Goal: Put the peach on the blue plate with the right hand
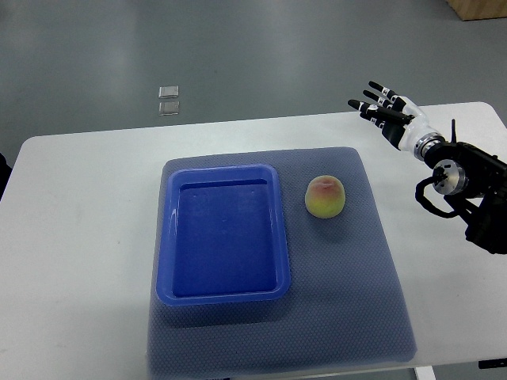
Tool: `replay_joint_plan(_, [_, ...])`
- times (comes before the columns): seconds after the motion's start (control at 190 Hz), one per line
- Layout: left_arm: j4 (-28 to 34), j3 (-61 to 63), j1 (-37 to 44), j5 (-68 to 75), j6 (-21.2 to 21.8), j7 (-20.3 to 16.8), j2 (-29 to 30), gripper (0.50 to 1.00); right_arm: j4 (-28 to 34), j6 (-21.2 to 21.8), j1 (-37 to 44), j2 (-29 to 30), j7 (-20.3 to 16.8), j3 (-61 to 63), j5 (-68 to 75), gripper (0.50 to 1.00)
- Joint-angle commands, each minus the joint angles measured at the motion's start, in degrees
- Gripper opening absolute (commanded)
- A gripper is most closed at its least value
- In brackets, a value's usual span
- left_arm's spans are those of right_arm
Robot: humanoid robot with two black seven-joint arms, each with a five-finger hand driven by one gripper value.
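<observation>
In the middle of the tabletop (79, 237), a grey mat (348, 301) carried the blue plate (223, 294), a shallow rimmed tray with nothing in it. Just right of it, apart from the rim, sat the peach (325, 196): round, yellow-green, blushed red on top. It looked likely to roll if nudged off-centre. Farther right, well apart from the fruit, the right robot hand (386, 109) hovered with fingers spread, holding nothing.
</observation>
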Motion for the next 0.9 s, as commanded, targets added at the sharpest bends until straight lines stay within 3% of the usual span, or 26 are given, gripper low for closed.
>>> replay_joint_plan(0.0, [-0.1,0.0,0.0,0.0,0.0,0.0,0.0,1.0,0.0,0.1,0.1,0.0,0.0,0.0,0.0,0.928])
replay_joint_plan(0.489, [-0.1,0.0,0.0,0.0,0.0,0.0,0.0,1.0,0.0,-0.4,0.0,0.4,0.1,0.0,0.0,0.928])
replay_joint_plan(0.6, [-0.1,0.0,0.0,0.0,0.0,0.0,0.0,1.0,0.0,-0.9,0.0,0.4,2.3,0.0,-0.1,0.928])
replay_joint_plan(0.895, [-0.1,0.0,0.0,0.0,0.0,0.0,0.0,1.0,0.0,-0.2,0.0,0.4,2.4,-0.3,-0.3,0.93])
